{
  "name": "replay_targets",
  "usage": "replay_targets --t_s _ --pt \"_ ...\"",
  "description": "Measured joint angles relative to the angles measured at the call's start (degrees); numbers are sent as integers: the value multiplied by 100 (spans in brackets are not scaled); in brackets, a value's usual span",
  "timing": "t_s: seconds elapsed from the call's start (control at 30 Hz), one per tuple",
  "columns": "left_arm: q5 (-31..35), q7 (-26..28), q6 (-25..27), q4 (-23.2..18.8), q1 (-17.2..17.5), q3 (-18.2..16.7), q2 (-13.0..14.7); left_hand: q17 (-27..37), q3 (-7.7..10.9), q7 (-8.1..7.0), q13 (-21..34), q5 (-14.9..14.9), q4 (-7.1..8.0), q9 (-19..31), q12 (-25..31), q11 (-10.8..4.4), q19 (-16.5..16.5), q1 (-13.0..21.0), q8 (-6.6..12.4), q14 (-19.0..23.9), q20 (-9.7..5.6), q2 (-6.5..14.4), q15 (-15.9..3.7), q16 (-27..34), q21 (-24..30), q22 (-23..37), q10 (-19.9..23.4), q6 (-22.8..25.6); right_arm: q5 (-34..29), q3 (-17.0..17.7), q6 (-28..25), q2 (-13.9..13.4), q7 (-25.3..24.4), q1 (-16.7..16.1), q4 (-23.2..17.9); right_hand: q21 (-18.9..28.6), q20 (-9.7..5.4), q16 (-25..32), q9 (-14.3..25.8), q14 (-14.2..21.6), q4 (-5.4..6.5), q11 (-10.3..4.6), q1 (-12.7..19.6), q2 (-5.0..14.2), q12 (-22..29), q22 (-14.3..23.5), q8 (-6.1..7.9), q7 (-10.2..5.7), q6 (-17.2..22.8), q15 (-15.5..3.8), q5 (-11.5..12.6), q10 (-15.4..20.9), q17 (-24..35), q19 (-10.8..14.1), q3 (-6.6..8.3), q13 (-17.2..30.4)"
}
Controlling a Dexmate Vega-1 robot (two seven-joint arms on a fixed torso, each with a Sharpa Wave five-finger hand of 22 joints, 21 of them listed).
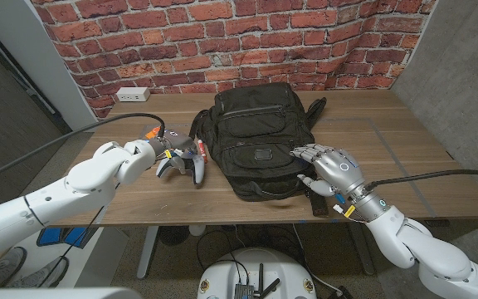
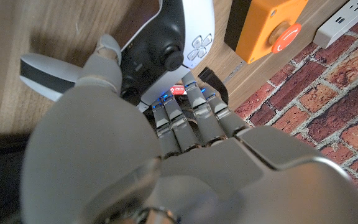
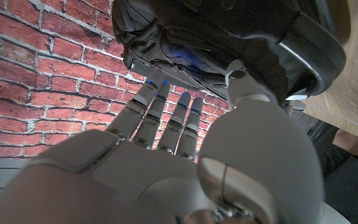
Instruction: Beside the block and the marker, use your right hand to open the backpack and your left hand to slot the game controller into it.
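The black backpack lies closed at the table's middle. At its left side my left hand grips the white and black game controller. In the left wrist view my fingers curl round the controller and the thumb presses one grip. The orange block with its red button sits just behind that hand. A small red object, maybe the marker, lies against the backpack. My right hand is spread at the backpack's right front corner, its fingertips at the fabric.
A white power strip lies at the back left by the brick wall. A backpack strap ends just short of the table's front edge near my right wrist. Bare wood lies to the right of the backpack.
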Motion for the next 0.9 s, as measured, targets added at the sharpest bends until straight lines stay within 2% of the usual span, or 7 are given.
replay_targets --t_s 0.1,0.73,0.9 --pt "0 10 10 6 -2 10 -12 0 0 -2 0 0 0 -1 1 -1 0 0 -18 0 0 0 0 0 0 0 0 4 -61 -59 -58 -2 -3 49 0 21 0 43 -1 54 23 -36 38 38 41 0 0 -22 43 8 0 43 35 62 -23 0" --pt "23 35 97 23 -17 98 -100 -1 0 4 0 -3 1 0 -4 8 0 0 -41 29 0 0 -7 0 0 0 20 36 -209 -382 -233 -12 -175 313 135 64 0 209 -1 231 44 -27 128 128 61 28 89 -49 335 -2 0 275 174 205 -142 26" --pt "32 42 122 25 -17 119 -124 -7 25 2 0 -6 -25 1 -9 8 0 0 -41 70 0 0 -28 -1 0 0 20 38 -207 -426 -261 -20 -245 348 151 64 -31 293 0 287 84 -27 174 174 84 28 89 -61 408 0 0 336 226 236 -185 26"
